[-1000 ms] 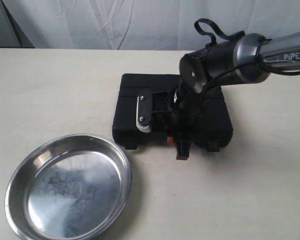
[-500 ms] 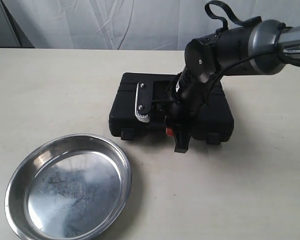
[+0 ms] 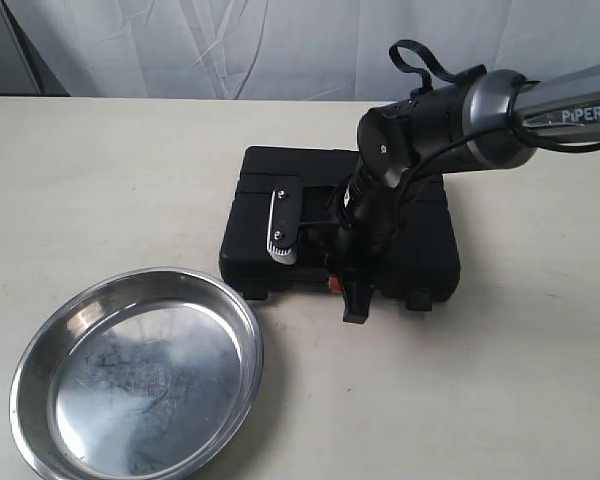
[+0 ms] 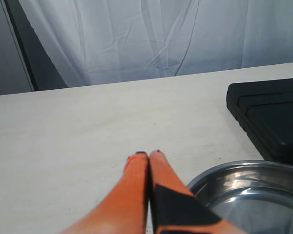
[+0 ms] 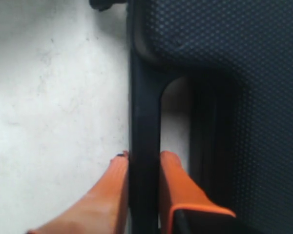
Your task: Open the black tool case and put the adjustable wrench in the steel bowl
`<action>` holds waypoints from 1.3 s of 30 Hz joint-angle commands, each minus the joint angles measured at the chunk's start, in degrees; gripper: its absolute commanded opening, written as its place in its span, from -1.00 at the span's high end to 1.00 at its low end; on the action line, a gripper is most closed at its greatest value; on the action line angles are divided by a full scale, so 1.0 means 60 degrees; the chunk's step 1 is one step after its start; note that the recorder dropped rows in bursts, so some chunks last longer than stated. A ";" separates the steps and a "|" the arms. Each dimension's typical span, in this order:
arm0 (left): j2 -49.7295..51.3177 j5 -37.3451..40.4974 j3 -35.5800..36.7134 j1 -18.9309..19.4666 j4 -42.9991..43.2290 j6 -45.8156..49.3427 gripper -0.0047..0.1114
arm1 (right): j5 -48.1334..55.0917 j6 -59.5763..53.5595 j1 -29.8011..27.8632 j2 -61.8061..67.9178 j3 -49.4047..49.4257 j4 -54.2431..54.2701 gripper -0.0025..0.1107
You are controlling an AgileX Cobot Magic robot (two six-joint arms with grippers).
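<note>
Case [image 3: 425, 245] is lying flat on the table [image 3: 100, 180] with the lid down, directly under the right gripper [image 3: 352, 305]. That gripper points down at the case's front edge, right about the middle between the two latches. Bowl [image 3: 140, 380] is off to the side of that gripper, nearer the camera and well apart from it, with just a small gap between its rim and the case's near corner. Looks like nothing's in it but reflections.

Left wrist cam: the left gripper [image 4: 148, 155] has its orange fingers [image 4: 134, 185] pressed flat together, no gap, nothing held. It hangs over bare table [image 4: 63, 136]. The bowl's rim [image 4: 224, 170] is just beside the fingers, and a corner of the case [image 4: 273, 112] is further out past the bowl.

Right wrist cam: this one's the clear shot. The right gripper [image 5: 144, 158] has one orange finger [image 5: 115, 185] on each side of the case's handle [image 5: 144, 112], both touching it, so it's closed down to the handle's width and pinching the case [image 5: 234, 73] by that bar. The case's dimpled body lies beyond the handle slot on one side, bare table [image 5: 53, 87] on the other.
</note>
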 commanded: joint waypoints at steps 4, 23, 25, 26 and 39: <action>-0.0048 -0.0045 0.0046 -0.0056 0.0027 -0.0005 0.92 | -0.0319 0.0028 -0.0042 -0.0438 -0.0067 -0.0004 0.97; -0.0048 -0.0045 0.0046 -0.0056 0.0027 -0.0005 0.92 | -0.0994 0.0028 -0.0042 -0.1384 -0.0067 -0.0317 0.97; -0.0048 -0.0045 0.0046 -0.0056 0.0027 -0.0005 0.92 | -0.1012 0.0028 -0.0042 -0.1384 -0.0067 -0.0317 0.97; -0.0048 -0.0045 0.0046 -0.0056 0.0027 -0.0005 0.92 | -0.1012 0.0028 -0.0042 -0.1384 -0.0067 -0.0317 0.97; -0.0048 -0.0045 0.0046 -0.0056 0.0027 -0.0005 0.92 | -0.1103 0.0028 -0.0042 -0.1384 -0.0067 -0.0317 0.97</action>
